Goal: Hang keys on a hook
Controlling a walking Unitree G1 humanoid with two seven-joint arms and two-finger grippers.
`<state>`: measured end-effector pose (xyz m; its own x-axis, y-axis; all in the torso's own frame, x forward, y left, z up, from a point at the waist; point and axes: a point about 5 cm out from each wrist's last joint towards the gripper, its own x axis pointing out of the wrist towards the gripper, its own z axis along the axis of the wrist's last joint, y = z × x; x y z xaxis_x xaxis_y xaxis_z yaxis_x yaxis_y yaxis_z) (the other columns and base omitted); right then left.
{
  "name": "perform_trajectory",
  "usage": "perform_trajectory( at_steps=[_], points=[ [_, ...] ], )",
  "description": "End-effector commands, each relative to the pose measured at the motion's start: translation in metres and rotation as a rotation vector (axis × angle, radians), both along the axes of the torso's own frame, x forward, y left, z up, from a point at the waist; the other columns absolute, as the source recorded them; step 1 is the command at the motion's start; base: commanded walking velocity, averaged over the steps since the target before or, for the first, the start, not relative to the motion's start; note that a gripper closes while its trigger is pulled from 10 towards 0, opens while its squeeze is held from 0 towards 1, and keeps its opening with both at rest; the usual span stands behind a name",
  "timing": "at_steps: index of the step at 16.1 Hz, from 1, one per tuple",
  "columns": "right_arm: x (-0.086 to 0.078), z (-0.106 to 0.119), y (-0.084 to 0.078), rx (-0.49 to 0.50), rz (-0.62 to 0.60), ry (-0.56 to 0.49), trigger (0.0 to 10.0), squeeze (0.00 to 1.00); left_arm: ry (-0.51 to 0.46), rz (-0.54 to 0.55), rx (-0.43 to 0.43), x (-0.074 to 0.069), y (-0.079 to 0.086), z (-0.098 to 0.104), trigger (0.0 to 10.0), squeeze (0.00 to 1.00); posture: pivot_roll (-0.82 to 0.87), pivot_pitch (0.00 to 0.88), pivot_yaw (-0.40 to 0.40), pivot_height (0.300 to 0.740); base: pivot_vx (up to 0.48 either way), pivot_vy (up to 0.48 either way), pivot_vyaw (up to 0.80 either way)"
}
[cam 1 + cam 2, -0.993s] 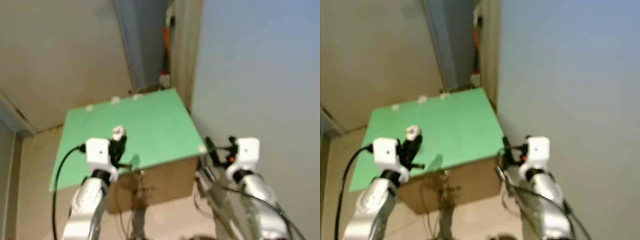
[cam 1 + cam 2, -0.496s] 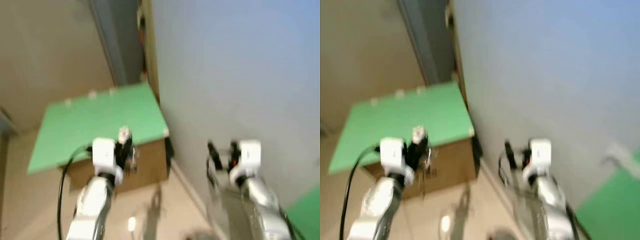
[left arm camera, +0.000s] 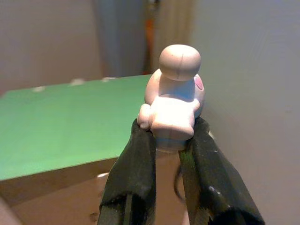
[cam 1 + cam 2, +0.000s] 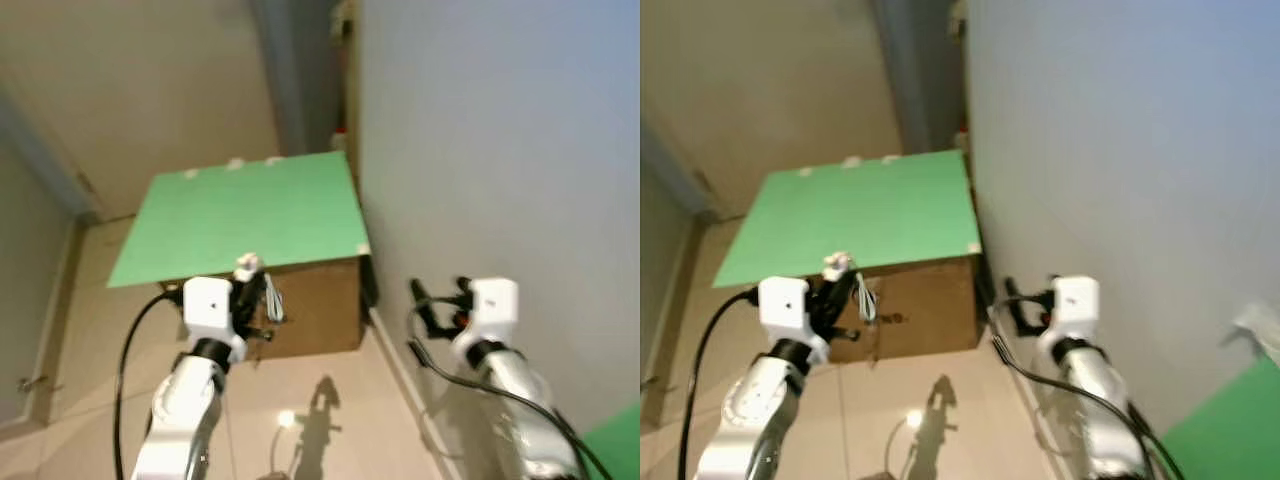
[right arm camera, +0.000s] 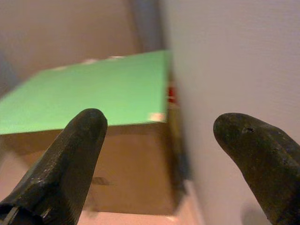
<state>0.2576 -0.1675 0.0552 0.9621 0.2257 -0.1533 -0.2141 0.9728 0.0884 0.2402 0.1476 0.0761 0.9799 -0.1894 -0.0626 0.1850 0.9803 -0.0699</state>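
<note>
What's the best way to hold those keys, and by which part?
By the pale figurine charm, as the left gripper does now: fingers pinching its lower body from both sides, round head poking above. That leaves the keys dangling free below.

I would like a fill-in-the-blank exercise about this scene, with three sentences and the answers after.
1. The left gripper is shut on a pale ____ figurine with keys hanging below.
2. The right gripper has its fingers ____.
3. The cardboard box has a ____ top.

Missing words: pink; open; green
</note>
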Motion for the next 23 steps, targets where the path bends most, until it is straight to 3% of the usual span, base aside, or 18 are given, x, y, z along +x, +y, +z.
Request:
perform_trajectory(
  at_steps=[1, 7, 11, 16, 17, 18, 19, 20, 23],
  points=[
    [-0.001, -0.003, -0.002, -0.013, 0.007, 0.023, 10.0, 0.0, -0.005, 0.0, 0.003, 0.0, -0.001, 0.001, 0.0, 0.0, -0.22, 0.0, 0.119, 0.74, 0.0, 0.0, 0.77],
    [-0.001, -0.004, -0.001, -0.019, 0.015, 0.027, 10.0, 0.0, -0.001, -0.007, 0.016, 0.001, 0.0, 0.0, 0.0, 0.0, -0.21, 0.0, 0.12, 0.74, 0.0, 0.0, 0.77],
    [-0.002, -0.005, 0.003, -0.028, 0.075, 0.04, 10.0, 0.0, 0.017, -0.006, 0.042, 0.0, 0.009, -0.002, 0.0, 0.0, -0.21, 0.003, 0.125, 0.74, 0.0, 0.0, 0.0],
    [0.001, -0.007, 0.003, -0.009, 0.06, 0.058, 10.0, 0.0, 0.017, 0.013, 0.029, 0.003, 0.001, -0.001, 0.0, 0.0, -0.21, 0.009, 0.122, 0.74, 0.0, 0.0, 0.0],
    [0.003, -0.007, 0.004, 0.005, 0.053, 0.062, 10.0, 0.0, 0.014, 0.03, 0.01, 0.009, 0.0, 0.003, 0.9, 0.0, -0.2, 0.012, 0.126, 0.74, 0.0, 0.0, 0.0],
    [0.005, -0.006, 0.005, 0.009, 0.052, 0.06, 10.0, 0.0, -0.005, 0.038, 0.011, 0.014, -0.002, 0.009, 1.0, 0.0, -0.2, 0.018, 0.127, 0.74, 0.0, 0.0, 0.0],
    [0.005, -0.006, 0.005, 0.01, 0.052, 0.059, 10.0, 0.0, -0.015, 0.029, 0.01, 0.017, -0.003, 0.012, 1.0, 0.0, -0.2, 0.022, 0.126, 0.74, 0.0, 0.0, 0.0],
    [0.005, -0.006, 0.004, 0.011, 0.052, 0.06, 10.0, 0.0, -0.016, 0.031, -0.003, 0.018, -0.004, 0.014, 0.0, 0.0, -0.2, 0.022, 0.124, 0.74, 0.0, 0.0, 0.0],
    [0.005, -0.007, 0.003, 0.012, 0.054, 0.067, 10.0, 0.0, -0.009, 0.035, -0.012, 0.019, -0.007, 0.015, 0.0, 0.0, -0.2, 0.024, 0.122, 0.74, 0.0, 0.146, 0.0]
  ],
)
